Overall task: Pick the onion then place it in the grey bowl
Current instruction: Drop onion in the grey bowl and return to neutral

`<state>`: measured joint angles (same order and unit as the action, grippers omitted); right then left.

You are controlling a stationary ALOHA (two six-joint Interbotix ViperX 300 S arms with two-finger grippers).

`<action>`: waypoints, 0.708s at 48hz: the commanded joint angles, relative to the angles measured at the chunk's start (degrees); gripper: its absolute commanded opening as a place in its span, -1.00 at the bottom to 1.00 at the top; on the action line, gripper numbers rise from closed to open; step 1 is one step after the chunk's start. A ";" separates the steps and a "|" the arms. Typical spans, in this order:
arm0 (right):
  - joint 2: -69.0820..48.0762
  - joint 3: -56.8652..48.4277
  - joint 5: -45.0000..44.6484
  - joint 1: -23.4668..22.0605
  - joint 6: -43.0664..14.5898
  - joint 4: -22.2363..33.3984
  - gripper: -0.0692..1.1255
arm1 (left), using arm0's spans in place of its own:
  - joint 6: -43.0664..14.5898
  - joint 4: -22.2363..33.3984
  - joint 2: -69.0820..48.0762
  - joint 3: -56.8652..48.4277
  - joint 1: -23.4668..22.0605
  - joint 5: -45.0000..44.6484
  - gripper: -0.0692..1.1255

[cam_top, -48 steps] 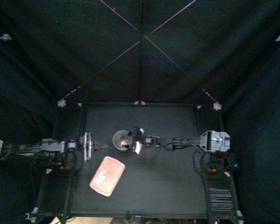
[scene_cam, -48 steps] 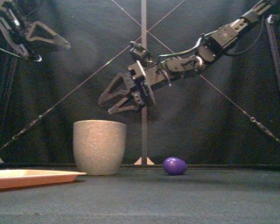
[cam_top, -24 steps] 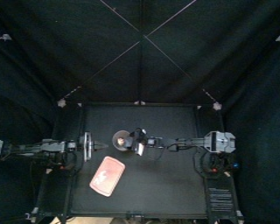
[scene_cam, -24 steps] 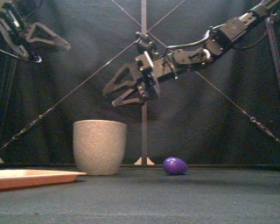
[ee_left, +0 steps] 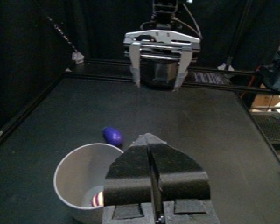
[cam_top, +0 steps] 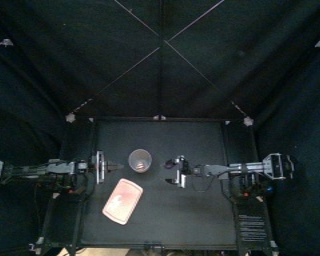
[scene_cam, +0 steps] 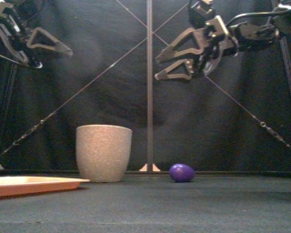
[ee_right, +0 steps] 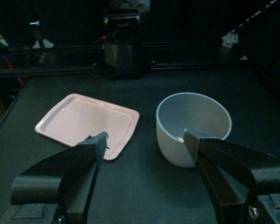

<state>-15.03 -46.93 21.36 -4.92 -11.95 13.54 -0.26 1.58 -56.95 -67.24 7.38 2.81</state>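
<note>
Jaws of the left gripper (ee_left: 150,144) are pressed together and hold nothing; this gripper hangs high over the left side of the table (scene_cam: 215,207). Toward the front left lies the flat pink tray (scene_cam: 25,186). To its right stands the tall grey speckled cup (scene_cam: 103,152), upright and apart from the tray. The left wrist view looks down into the cup: a small reddish thing (ee_left: 99,199) lies at its bottom, half hidden by that gripper's jaws and too small to identify. Just right of the cup, near but not touching it, a small purple round toy (scene_cam: 181,172) rests on the table. Which of these two is the onion cannot be told. Farthest right, the right gripper (ee_right: 145,142) hangs high above the table, to the right of the cup, its jaws spread wide with nothing between them.
</note>
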 commanded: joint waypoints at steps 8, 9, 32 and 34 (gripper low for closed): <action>-10.02 -5.01 0.53 0.70 -0.35 0.26 0.81 | 0.00 0.00 0.18 -0.18 0.97 0.79 -0.85; -10.37 -5.27 0.62 0.79 -0.35 0.18 0.81 | 0.00 0.09 0.18 -0.18 0.97 0.79 -0.85; -12.48 -8.09 0.62 2.20 -0.53 -1.76 0.81 | 0.09 0.53 0.18 -0.53 0.97 0.79 -0.85; -12.57 -8.17 0.62 2.29 -0.53 -1.67 0.81 | 0.00 0.53 0.18 -0.53 0.97 0.70 -0.85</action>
<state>-26.46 -55.63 21.53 -3.08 -12.39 11.95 -0.18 2.02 -56.95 -68.91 8.26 2.99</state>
